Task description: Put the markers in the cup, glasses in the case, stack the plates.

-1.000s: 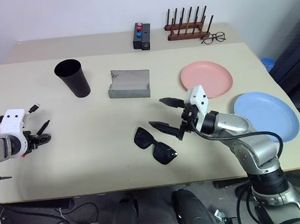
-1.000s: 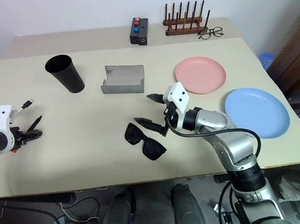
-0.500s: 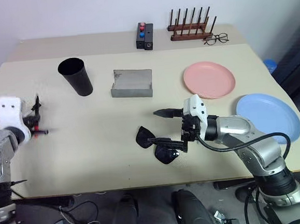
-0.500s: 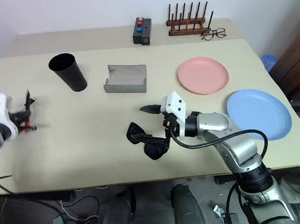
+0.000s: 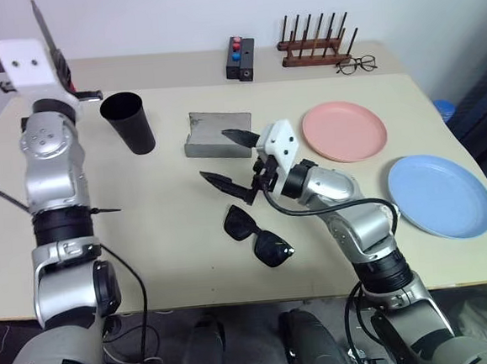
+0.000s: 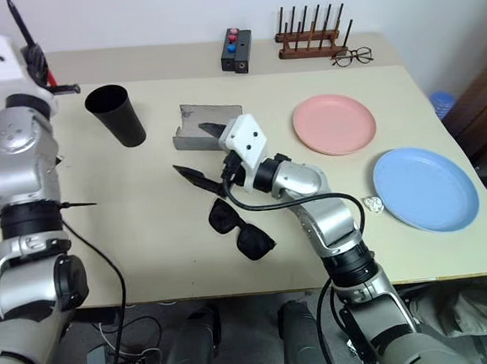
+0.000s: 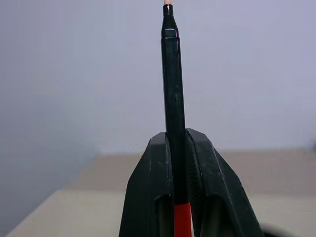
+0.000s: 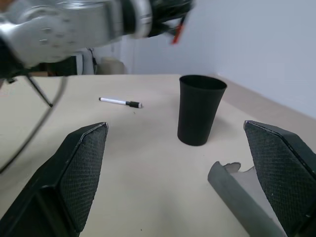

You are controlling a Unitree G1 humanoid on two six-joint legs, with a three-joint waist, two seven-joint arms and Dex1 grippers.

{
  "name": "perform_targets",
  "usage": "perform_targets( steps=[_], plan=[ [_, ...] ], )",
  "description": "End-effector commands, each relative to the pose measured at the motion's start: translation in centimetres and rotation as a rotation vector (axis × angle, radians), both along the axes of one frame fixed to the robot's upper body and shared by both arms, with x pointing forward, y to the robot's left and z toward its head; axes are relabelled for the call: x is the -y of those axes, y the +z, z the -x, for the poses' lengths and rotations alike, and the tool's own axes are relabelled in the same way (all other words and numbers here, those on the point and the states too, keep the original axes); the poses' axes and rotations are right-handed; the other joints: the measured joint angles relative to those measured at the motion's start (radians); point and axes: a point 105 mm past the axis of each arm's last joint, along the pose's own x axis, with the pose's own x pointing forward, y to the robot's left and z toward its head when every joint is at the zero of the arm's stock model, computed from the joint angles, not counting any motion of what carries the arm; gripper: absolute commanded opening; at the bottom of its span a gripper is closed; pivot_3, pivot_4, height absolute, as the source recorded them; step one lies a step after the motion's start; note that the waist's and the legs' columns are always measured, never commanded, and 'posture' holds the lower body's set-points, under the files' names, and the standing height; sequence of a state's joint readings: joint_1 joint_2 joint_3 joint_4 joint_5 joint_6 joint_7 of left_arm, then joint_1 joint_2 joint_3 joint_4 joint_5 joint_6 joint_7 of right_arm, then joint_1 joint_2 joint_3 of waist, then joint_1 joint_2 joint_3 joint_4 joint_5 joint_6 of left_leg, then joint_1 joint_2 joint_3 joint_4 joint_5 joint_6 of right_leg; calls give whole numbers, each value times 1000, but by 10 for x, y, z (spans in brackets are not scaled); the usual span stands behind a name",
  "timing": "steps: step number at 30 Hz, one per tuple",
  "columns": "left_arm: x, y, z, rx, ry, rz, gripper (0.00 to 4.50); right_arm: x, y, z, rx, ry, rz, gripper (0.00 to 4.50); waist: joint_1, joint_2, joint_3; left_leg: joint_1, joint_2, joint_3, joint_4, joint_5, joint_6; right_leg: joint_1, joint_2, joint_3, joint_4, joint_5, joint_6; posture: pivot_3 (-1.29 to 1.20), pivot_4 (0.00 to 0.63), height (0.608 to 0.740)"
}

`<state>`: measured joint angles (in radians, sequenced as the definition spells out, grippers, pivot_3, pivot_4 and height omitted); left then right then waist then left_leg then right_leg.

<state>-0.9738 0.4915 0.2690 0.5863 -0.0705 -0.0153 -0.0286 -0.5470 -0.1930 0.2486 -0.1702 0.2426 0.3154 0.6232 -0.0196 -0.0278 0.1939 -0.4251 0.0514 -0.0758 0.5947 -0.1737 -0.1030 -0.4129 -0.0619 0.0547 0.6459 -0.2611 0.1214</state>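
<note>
Head cam: beige table [image 5: 146,232] against a plain white wall. Back edge has a btn box [image 5: 240,58], peg rack [image 5: 317,48] and wire specs [image 5: 357,63]. Cup [image 5: 129,122] stands upright back-left, grey case [image 5: 217,135] lies open just right of it, sunglasses [image 5: 258,234] sit mid-table near the front. Pink plate [image 5: 344,130] and blue plate [image 5: 441,195] sit apart on the right, not stacked. Left gripper [image 5: 55,66] is raised high at far left, just left of the cup and above its rim. Right gripper [image 5: 232,159] hovers between case and sunglasses, jaws spread wide, nothing in them.

L wrist cam: fingers [image 7: 153,187] are clamped on the black marker [image 7: 174,98], which stands up between them, red end down at the base, tip pointing away from the gripper.

R wrist cam: both pads [image 8: 81,170] are far apart and empty. I see the cup beyond them, the case edge close in, and the white marker [image 8: 120,102] lying flat on the table past the cup.

Step imo: drop the black marker in the cup. I'd bring the L gripper right until it's over the cup mouth, tilt the marker vertical, lower an end inside the rim, then release. A high drop risks a bounce-out or tipping the cup. Keep the R arm clear of the cup.
</note>
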Motion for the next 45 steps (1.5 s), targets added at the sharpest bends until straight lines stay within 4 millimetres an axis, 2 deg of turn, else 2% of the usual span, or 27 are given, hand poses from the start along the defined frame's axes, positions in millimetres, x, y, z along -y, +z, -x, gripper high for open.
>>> perform_targets(
  steps=[1, 4, 8, 16, 19, 22, 35, 38, 41, 42, 44, 45],
  plan=[
    [5, 7, -6, 72, -18, 14, 39, -3, 11, 1, 51, -20, -34, 4500, -2, 0, 0, 0, 0, 0, -1, 0, 0, -1, 0, 0, 0, 0, 0, 0, 150, 738],
    [16, 0, -13, 75, -56, 27, 39, -3, 11, 0, 49, -37, -45, 4500, -1, 0, 0, 0, 0, 0, -2, 0, 0, -1, 0, 0, 1, 0, 0, 0, 150, 738],
    [29, -19, -18, 44, -79, 22, 39, -2, 13, -2, 51, -55, -59, 4500, 2, 0, 0, 0, 0, 0, -1, 0, 0, -1, 0, 0, 1, 0, 0, 0, 150, 738],
    [34, -39, -21, 14, -79, 21, 39, 1, 17, -6, 49, -69, -78, 4500, 2, 0, 0, 0, 0, 0, -1, 0, 0, -1, 0, 0, 1, 0, 1, 0, 150, 738],
    [34, -42, -21, 10, -68, 23, 1182, 2, 18, -6, 49, -69, -80, 4500, 2, 0, 0, 0, 0, 0, -1, 0, 0, -1, 0, 0, 1, 0, 1, 0, 150, 738],
    [33, -43, -21, 9, -51, 20, 2666, 2, 18, -6, 49, -68, -79, 4500, 2, 0, 0, 0, 0, 0, -1, 0, 0, -1, 0, 0, 1, 0, 1, 0, 150, 738],
    [34, -46, -21, 12, -55, 61, 2666, 0, 16, -5, 38, -62, -81, 4500, 2, 0, 0, 0, 0, 0, -1, 0, 0, -1, 0, 0, 1, 0, 1, 0, 150, 738],
    [23, -39, -17, 39, -21, 91, 2666, -2, 16, -4, 38, -60, -82, 4500, 2, 0, 0, 0, 0, 0, -1, 0, 0, -1, 0, 0, 1, 0, 1, 0, 150, 738],
    [-6, -20, -6, 93, 56, 131, 2666, -2, 18, -4, 41, -60, -86, 4500, -4, 1, 0, 0, 0, 0, -1, 0, 0, -1, 0, 0, 1, 0, 1, 0, 150, 738],
    [-23, -17, -1, 85, 101, 152, 3081, -1, 18, -4, 41, -61, -87, 4500, -6, 1, 0, 0, 0, 0, -2, 0, 0, -1, 0, 0, 1, 0, 1, 0, 150, 738],
    [-56, -21, 8, 14, 204, 167, 3504, 1, 18, -4, 41, -66, -87, 4500, -19, 1, 0, 0, 1, 0, -3, 0, 0, -2, 1, 0, 1, 0, 1, 0, 150, 738],
    [-70, -24, 12, -23, 252, 170, 3960, 1, 18, -4, 40, -67, -87, 4500, -26, 1, 0, 0, 1, 0, -3, 0, 0, -2, 1, 0, 2, 0, 1, 0, 150, 738]
  ],
)
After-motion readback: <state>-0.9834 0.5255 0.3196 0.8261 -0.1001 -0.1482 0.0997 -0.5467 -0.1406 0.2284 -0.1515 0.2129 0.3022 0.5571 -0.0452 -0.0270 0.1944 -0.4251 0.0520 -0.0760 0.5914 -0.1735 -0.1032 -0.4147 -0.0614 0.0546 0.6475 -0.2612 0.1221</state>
